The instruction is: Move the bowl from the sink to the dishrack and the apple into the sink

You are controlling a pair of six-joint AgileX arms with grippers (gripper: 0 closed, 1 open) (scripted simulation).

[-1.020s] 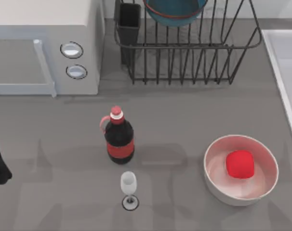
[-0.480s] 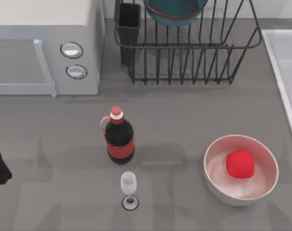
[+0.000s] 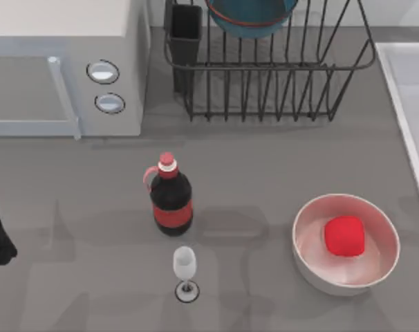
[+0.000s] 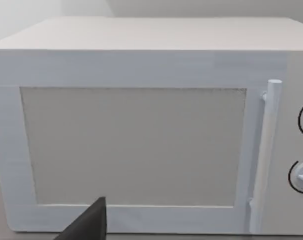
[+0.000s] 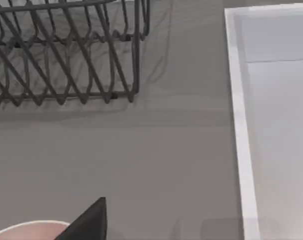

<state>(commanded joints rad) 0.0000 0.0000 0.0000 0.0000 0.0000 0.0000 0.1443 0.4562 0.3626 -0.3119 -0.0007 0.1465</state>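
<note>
Already, bowl (image 3: 251, 17) in dishrack (image 3: 278, 76), apple (image 3: 344, 236) unsunk.

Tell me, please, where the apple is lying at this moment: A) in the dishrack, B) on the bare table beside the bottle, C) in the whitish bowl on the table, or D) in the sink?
C: the top view shows the apple sitting inside the whitish bowl near the table's right side, apart from the sink and the dishrack.
</note>
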